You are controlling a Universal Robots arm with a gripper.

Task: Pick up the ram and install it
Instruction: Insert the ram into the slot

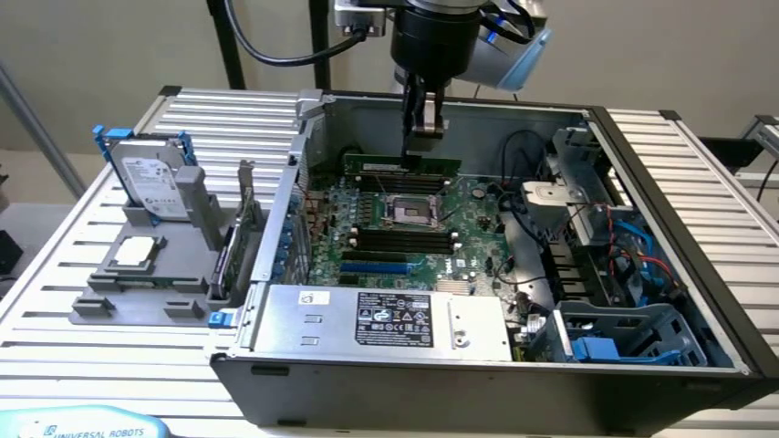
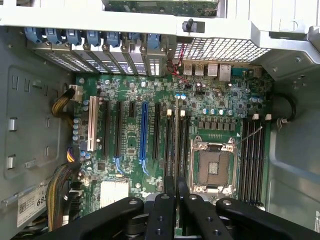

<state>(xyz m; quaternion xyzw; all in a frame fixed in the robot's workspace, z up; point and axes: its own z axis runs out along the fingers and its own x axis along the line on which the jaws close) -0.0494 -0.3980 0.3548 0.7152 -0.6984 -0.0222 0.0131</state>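
The black gripper (image 2: pixel 176 184) has its jaws drawn narrow, pinching the top edge of the ram (image 1: pixel 379 164), a long, thin green circuit-board stick. In the wrist view the ram shows edge-on as a pale line running out from between the black fingertips (image 2: pixel 170 182). The stick stands upright on its long edge over the memory slots on the far side of the square, silver-framed processor socket (image 1: pixel 406 212). Whether it sits fully in a slot cannot be told. A second bank of black memory slots (image 1: pixel 396 239) lies on the socket's near side. All of this sits on the green motherboard (image 2: pixel 130 95), inside the open grey metal computer case (image 1: pixel 681 173). A silver power supply with a black label (image 1: pixel 392 321) fills the case's near end. Outside the case, toward the exterior view's left, a grey plastic holder (image 1: pixel 182 283) on the slatted metal table (image 1: pixel 49 283) carries a silver hard drive (image 1: pixel 152 187) standing upright and a square silver processor chip (image 1: pixel 134 251) lying flat, both well apart from the gripper
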